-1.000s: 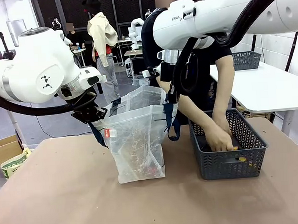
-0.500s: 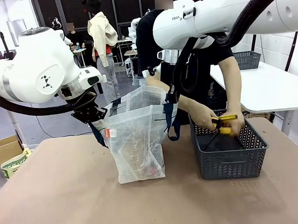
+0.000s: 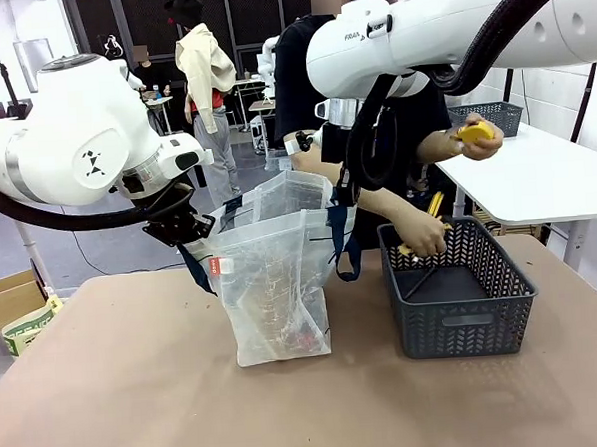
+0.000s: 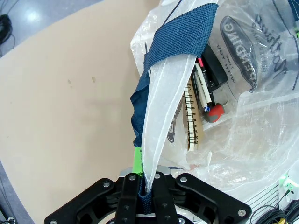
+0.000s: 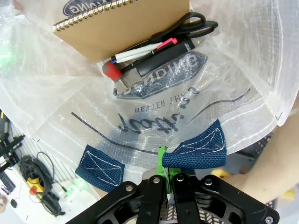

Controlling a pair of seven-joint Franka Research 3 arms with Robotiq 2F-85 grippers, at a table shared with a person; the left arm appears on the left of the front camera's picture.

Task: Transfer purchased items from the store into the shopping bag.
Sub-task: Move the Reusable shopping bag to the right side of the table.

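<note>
We keep the shopping bag upright on the bench, mouth up, w/ left hand & right hand each clamped on a strap, notebook & scissors inside, store alongside.

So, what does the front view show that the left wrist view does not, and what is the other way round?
Front view, not the wrist one: the grey basket beside the bag, the person's raised hand with a yellow item, and the lower hand at the basket's rim. Left wrist view, not the front one: a plain look down into the bag, at a spiral notebook and a red-tipped tool. Both: the bag, its navy strap, the brown table, and the left claw shut on the strap.
</note>
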